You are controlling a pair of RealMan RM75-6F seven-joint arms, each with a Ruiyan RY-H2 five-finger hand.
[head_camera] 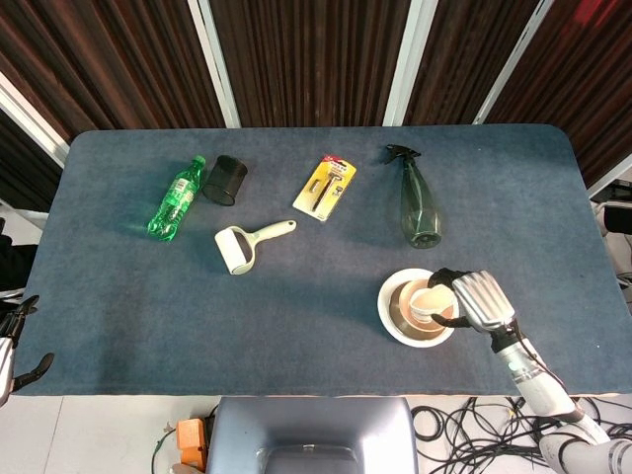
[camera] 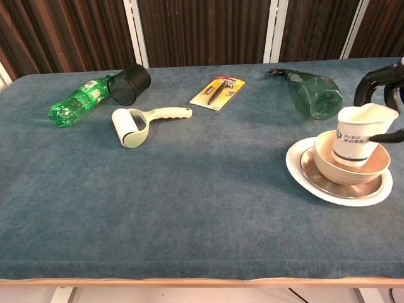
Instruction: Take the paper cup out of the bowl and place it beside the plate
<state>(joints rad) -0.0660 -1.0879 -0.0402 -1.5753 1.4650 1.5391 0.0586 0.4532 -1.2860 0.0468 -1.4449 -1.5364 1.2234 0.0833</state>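
A white paper cup (camera: 361, 134) with a blue logo is lifted partly out of the beige bowl (camera: 350, 172), its base still within the bowl's rim. My right hand (head_camera: 477, 299) grips the cup (head_camera: 433, 297) from the right, fingers (camera: 376, 79) curled over its rim. The bowl (head_camera: 410, 318) sits on a white plate (camera: 308, 183) with a metal inner dish, at the table's near right. My left hand (head_camera: 12, 339) hangs off the table's near left edge, fingers apart and holding nothing.
A dark green spray bottle (camera: 309, 89) lies just behind the plate. Further left lie a carded tool pack (camera: 218, 91), a lint roller (camera: 142, 124), a black mesh cup (camera: 129, 83) on its side and a green plastic bottle (camera: 76, 101).
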